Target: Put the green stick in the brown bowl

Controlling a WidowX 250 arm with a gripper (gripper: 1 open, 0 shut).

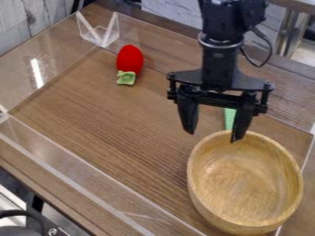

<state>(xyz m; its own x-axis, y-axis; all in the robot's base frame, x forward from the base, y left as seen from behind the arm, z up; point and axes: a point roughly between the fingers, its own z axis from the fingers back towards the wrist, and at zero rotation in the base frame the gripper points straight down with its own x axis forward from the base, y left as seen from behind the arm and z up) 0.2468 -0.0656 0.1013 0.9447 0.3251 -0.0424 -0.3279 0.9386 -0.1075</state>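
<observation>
wood-grain table, clear acrylic walls

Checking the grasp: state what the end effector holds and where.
Nothing is held: the black end effector is open, and the small light-green rectangular stick sits behind its right finger, ungripped.

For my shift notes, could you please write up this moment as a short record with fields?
surface: wooden table with clear walls
gripper: gripper open, pointing down, holding nothing, over the table at the bowl's far rim
green stick: green stick on the table behind the gripper's fingers, partly hidden
brown bowl: brown bowl empty, near right
other item: red strawberry toy far left
task state: stick not yet in the bowl
</observation>
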